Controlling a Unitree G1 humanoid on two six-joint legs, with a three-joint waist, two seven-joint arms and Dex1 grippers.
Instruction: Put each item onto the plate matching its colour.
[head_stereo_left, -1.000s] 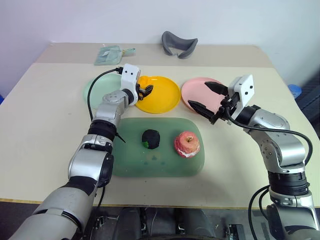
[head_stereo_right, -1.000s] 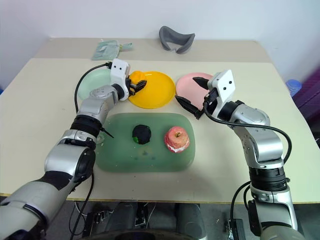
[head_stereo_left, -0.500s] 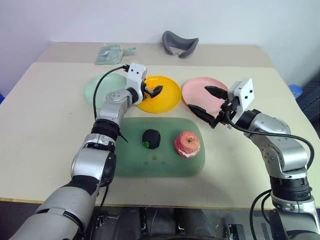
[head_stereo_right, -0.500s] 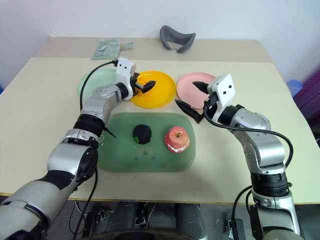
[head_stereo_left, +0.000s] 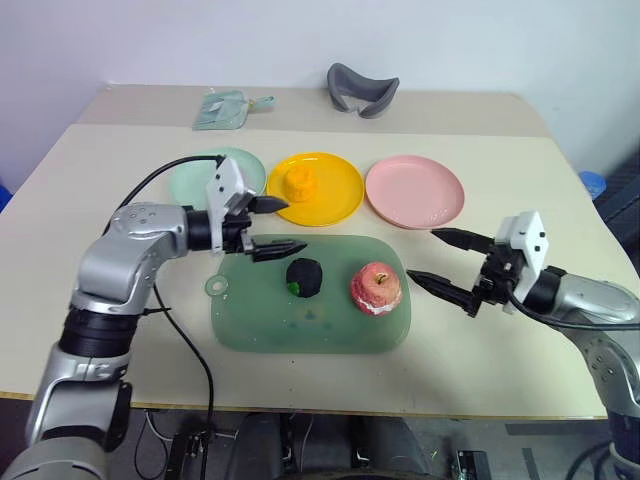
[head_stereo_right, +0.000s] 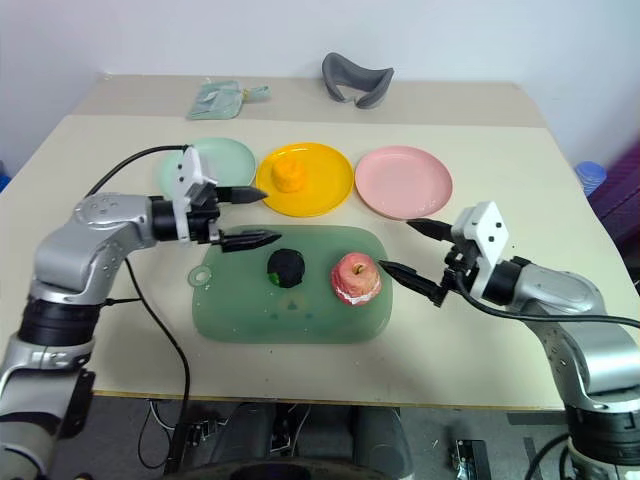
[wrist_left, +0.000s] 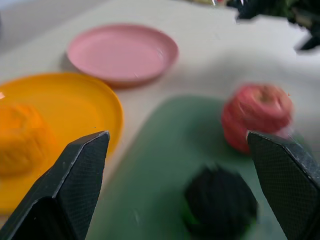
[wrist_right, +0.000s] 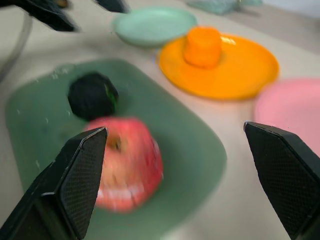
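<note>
No writing can be read on anything. The big green mat (head_stereo_left: 308, 300) lies on the table (head_stereo_left: 80, 250). Behind it sit 3 plates in a row: the mint green plate (head_stereo_left: 190, 175), the yellow plate (head_stereo_left: 335, 185) and the pink plate (head_stereo_left: 415, 190). The yellow-orange fruit (head_stereo_left: 299, 181) sits on the yellow plate. The red-pink apple (head_stereo_left: 375, 288) and the blackish-green lump (head_stereo_left: 303, 276) lie on the mat. The left gripper (head_stereo_left: 270, 225) is spread wide and empty, just left of the lump. The right gripper (head_stereo_left: 450, 265) is spread wide and empty, just right of the apple.
</note>
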